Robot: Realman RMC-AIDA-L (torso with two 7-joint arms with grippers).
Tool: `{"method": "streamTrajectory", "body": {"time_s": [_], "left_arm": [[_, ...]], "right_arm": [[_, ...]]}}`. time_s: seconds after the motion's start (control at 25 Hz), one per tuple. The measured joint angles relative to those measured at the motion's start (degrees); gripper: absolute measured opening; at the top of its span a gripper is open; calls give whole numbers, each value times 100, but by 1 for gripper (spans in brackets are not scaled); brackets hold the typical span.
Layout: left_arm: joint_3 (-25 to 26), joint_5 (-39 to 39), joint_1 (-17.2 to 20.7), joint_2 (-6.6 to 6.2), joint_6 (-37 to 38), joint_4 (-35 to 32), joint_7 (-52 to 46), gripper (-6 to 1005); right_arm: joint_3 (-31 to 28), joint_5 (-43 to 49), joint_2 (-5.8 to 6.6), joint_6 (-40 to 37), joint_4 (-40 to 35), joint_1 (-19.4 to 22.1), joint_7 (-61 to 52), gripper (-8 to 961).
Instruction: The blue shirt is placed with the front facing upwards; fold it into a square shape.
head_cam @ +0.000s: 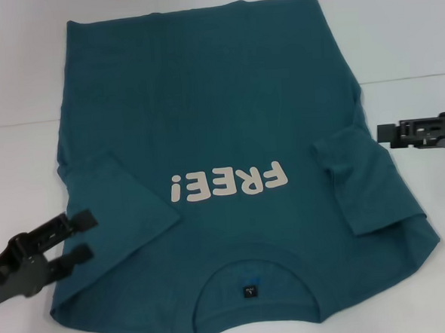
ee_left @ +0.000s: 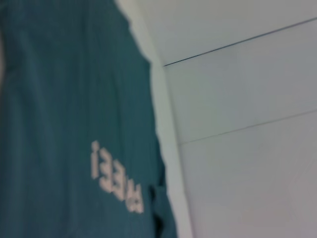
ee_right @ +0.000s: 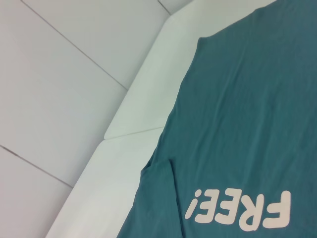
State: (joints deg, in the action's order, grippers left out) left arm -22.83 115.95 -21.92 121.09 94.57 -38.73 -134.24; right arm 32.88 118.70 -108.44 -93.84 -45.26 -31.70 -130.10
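Observation:
The blue shirt (head_cam: 213,137) lies flat on the white table (head_cam: 13,73), front up, collar and dark neck label (head_cam: 249,292) toward me, cream "FREE!" lettering (head_cam: 229,183) across the chest. Both short sleeves are folded inward onto the body. My left gripper (head_cam: 82,237) is open, hovering at the shirt's left edge beside the folded left sleeve. My right gripper (head_cam: 383,135) is beside the right sleeve at the shirt's right edge; it holds nothing. The shirt also shows in the left wrist view (ee_left: 64,124) and the right wrist view (ee_right: 247,129).
A seam (head_cam: 410,77) runs across the white table surface behind the shirt's right side. The wrist views show the table's edge (ee_right: 138,99) and a pale tiled floor (ee_left: 247,124) beyond it.

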Motion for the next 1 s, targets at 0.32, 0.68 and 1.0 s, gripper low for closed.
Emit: {"method": "streamTrajectory", "body": {"time_s": [0.32,0.68,1.0], "left_arm": [[335,984,-3,-115,-183,-282,-785,873],[598,1649,-55,-207,-336,-378,-1115,872],[603,1851,-26,-186,-662,-373,-1326,873]], "right_arm": [[-71,10,34,-8,47,8,-16,646],[-53,22,24,31,47,-24,-16,644],[-79,22,24,30,44,-25,-16,644]]}}
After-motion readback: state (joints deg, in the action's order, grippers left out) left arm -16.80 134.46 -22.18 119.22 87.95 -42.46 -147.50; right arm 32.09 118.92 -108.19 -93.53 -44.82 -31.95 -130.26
